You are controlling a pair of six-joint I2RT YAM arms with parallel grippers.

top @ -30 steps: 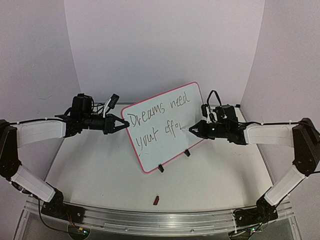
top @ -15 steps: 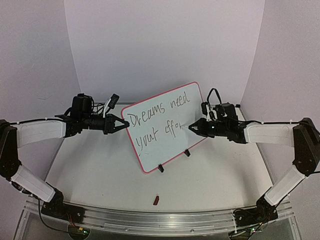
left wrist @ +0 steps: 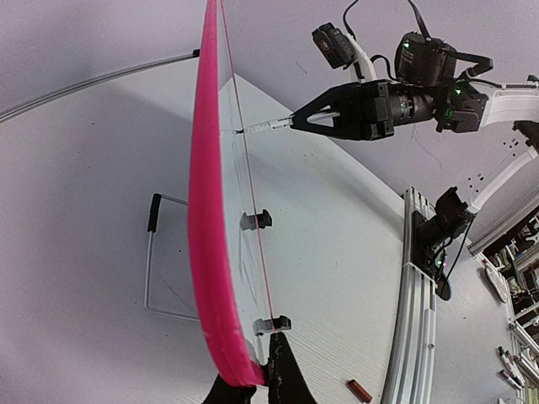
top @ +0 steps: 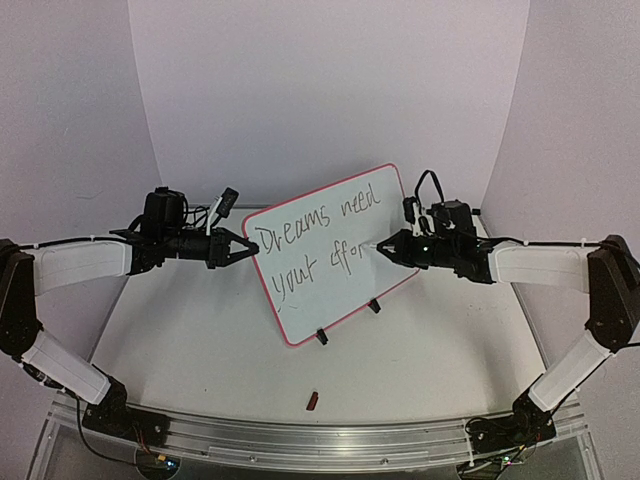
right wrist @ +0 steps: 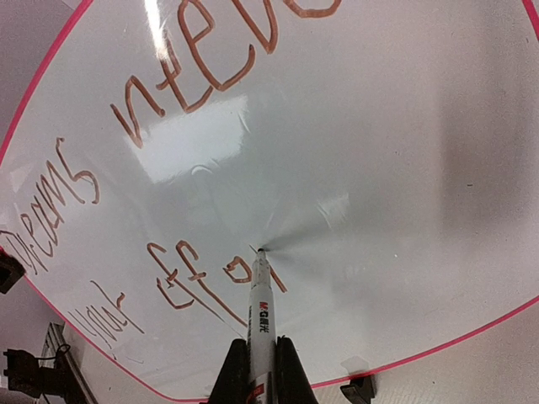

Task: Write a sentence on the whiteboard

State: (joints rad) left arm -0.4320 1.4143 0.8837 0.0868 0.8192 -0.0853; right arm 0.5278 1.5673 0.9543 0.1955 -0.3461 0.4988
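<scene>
**Top view.** One whiteboard [top: 330,255] stood tilted at frame centre on the table [top: 200,350], resting on two black clip feet [top: 321,337]. One small red piece [top: 312,401] lay at lower centre, well apart from the board. The left gripper [top: 248,247] was clenched on the board's left edge. The right gripper [top: 385,248] was clamped on one marker [top: 373,247], tip against the board beside "effor".

**Left wrist view.** The board showed edge-on, its pink frame [left wrist: 210,210] running top to bottom. The gripper's own fingers [left wrist: 282,374] pinched the frame's lower end. One wire stand [left wrist: 150,252] stood behind, at left.

**Right wrist view.** The board filled the frame. The marker rose from bottom centre between closed fingers, nib touching the white surface. One clip foot showed at lower right.
</scene>
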